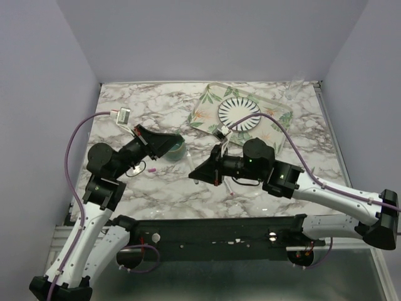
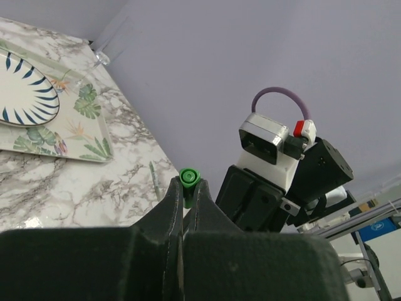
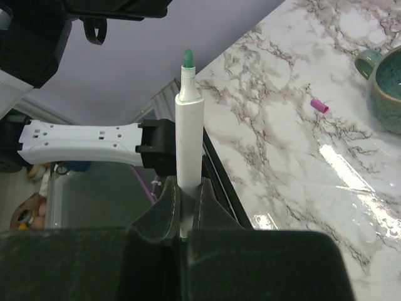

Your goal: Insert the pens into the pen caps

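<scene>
My left gripper (image 2: 188,185) is shut on the small green pen cap (image 2: 189,176), whose open end faces away from the wrist. In the top view it (image 1: 180,154) is held above the table beside the green cup (image 1: 179,148). My right gripper (image 3: 188,187) is shut on a whitish pen (image 3: 188,132) with a bare green tip, standing out straight from the jaws. In the top view it (image 1: 194,177) points mostly to the back of the table, towards the left gripper. The pink-purple cap (image 3: 319,105) lies loose on the marble (image 1: 152,170). A second thin pen (image 2: 153,179) lies on the table.
A leaf-patterned tray (image 1: 207,101) with a striped plate (image 1: 239,115) sits at the back right; both show in the left wrist view, tray (image 2: 81,128) and plate (image 2: 25,94). The green cup (image 3: 387,88) stands mid-table. A clear glass (image 1: 294,89) stands at the far right corner.
</scene>
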Controlling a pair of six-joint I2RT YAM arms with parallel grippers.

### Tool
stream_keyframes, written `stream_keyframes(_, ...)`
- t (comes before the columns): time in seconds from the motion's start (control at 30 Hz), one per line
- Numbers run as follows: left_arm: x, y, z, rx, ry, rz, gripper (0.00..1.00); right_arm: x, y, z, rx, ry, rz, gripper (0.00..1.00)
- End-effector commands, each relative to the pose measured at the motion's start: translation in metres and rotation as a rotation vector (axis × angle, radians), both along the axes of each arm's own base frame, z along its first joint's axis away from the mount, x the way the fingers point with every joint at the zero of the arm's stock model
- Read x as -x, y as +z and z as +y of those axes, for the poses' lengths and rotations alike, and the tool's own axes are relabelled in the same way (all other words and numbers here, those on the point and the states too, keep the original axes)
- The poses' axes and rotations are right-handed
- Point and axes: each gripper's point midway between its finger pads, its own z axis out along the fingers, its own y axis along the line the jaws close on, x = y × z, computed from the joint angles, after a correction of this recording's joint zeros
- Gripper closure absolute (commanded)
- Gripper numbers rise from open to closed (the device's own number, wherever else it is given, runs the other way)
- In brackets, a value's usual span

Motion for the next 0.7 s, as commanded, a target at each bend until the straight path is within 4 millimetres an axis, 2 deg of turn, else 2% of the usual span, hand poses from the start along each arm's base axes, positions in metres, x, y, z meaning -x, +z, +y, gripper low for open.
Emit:
stream_keyframes(0.0,0.018,0.002,-0.004,-0.032,-0.067,-0.044,1.0,-0.006,0.002,0.007,0.022,-0.021,-0.011,0.99)
stream_keyframes(0.2,0.023,-0.002,-0.002,-0.051,-0.066,-0.058,1.0,-0.008,0.002,0.011,0.026,-0.029,-0.006,0.99)
stream_keyframes(0.37,0.021,-0.013,-0.001,-0.102,-0.059,-0.045,1.0,-0.008,0.004,0.014,0.022,-0.032,-0.001,0.99)
stream_keyframes(0.67,0.027,-0.014,-0.001,-0.109,-0.076,-0.054,1.0,-0.006,0.005,0.019,0.025,-0.024,-0.004,0.99)
